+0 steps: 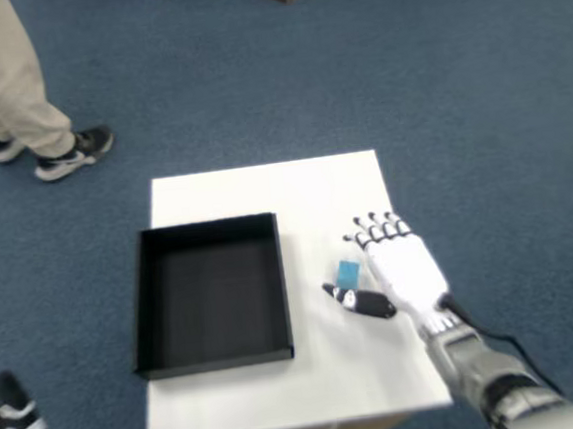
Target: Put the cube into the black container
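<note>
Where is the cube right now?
In the head view, the blue cube sits on the white table, right of the black container, between the right hand's thumb and fingers.

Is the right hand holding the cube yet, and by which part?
No. The right hand is open beside the blue cube, which sits on the white table, thumb just below it.
</note>
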Available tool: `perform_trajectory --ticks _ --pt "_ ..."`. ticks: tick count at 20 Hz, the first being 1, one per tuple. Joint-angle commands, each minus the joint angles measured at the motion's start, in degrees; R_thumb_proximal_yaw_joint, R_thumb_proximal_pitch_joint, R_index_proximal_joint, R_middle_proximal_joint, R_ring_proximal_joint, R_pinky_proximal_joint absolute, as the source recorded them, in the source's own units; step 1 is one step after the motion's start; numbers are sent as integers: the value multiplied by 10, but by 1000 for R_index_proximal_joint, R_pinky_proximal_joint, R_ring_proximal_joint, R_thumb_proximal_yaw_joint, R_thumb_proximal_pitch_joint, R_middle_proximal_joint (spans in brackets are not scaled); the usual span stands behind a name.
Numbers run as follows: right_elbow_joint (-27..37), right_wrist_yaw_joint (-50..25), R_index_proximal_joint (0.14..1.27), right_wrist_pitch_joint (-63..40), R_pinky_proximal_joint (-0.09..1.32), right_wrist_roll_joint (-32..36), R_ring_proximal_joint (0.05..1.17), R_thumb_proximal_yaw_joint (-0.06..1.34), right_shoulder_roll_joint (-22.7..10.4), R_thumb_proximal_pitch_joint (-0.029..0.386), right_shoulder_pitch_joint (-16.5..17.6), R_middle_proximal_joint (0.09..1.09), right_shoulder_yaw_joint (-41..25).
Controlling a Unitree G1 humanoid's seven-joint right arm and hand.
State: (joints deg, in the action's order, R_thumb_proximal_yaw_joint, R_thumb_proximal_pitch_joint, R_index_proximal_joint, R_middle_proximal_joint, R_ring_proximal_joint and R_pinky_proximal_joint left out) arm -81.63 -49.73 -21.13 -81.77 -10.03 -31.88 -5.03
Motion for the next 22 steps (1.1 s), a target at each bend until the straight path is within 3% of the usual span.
perform_trajectory --ticks 1,22 --pt "8 -34 415 -7 -41 -3 137 344 -6 -5 -16 168 -2" --pt "-12 -8 447 20 -32 -6 147 346 -10 5 -16 185 1"
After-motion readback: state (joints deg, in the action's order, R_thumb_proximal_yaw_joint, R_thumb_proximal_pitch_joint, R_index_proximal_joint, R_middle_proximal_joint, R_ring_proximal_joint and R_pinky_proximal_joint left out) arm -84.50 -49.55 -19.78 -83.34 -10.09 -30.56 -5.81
